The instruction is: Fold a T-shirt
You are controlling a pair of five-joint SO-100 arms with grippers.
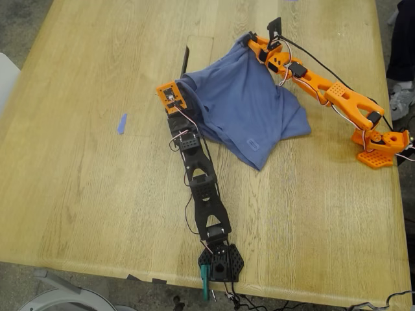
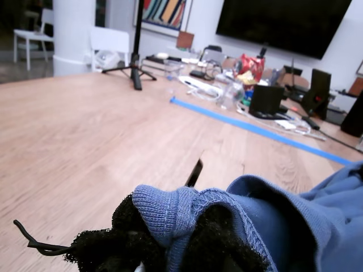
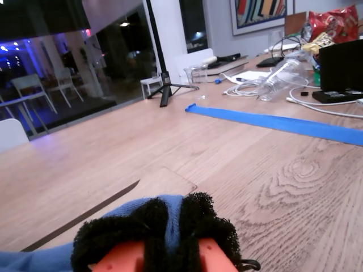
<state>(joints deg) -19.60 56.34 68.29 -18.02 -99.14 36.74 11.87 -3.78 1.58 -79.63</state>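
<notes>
Soft slate-blue T-shirt (image 1: 249, 107), ribbed hem pinched in both grippers' black fuzzy fingers (image 2: 215, 238).

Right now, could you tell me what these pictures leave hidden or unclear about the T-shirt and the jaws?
- T-shirt: its sleeves, in every view, lost in its own bunched folds.
- Small mark on the T-shirt's hem: exterior view, too small to read.
- My first gripper: jaws cut off by the first wrist view's edge.
- My second gripper: likewise, second wrist view.
</notes>
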